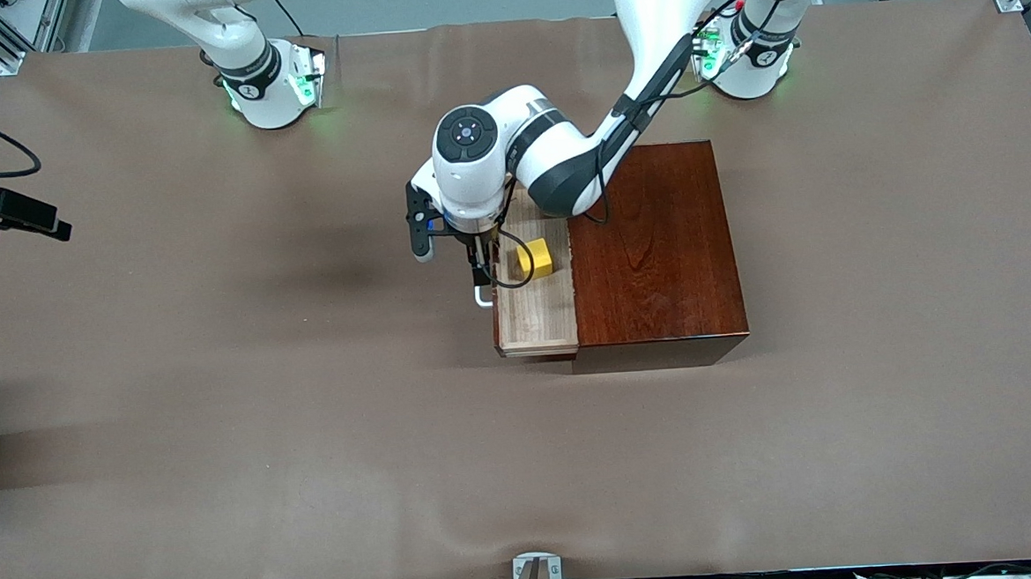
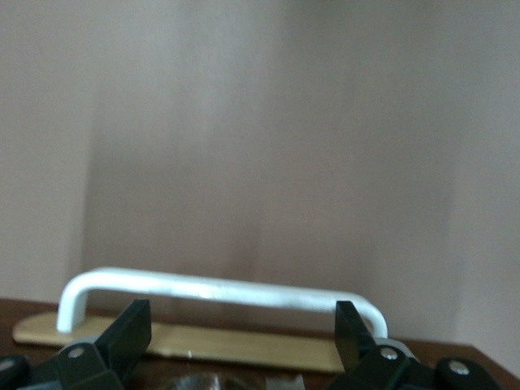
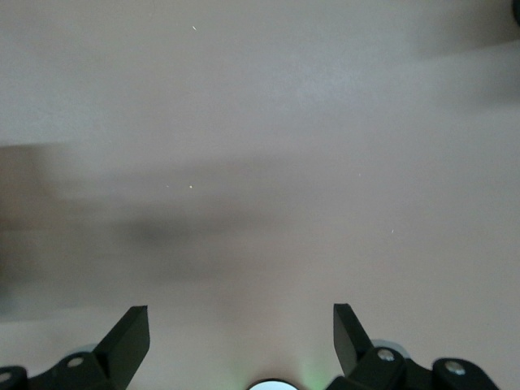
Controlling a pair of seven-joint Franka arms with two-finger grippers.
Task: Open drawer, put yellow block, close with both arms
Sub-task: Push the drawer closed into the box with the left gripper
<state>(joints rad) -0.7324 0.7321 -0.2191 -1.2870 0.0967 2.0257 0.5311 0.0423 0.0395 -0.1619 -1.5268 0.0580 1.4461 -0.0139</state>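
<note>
I see the drawer [image 1: 535, 310] pulled out of the box [image 1: 659, 251], with the yellow block [image 1: 535, 258] inside it. My left gripper [image 2: 242, 335] hangs spread over the drawer's handle [image 2: 213, 291]. My right gripper [image 3: 241, 335] waits spread above the table [image 1: 222, 411]. Closing comes next, I judge.

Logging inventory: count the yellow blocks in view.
1. The yellow block lies in the open drawer, beside the left claw. The arm may hide others.
</note>
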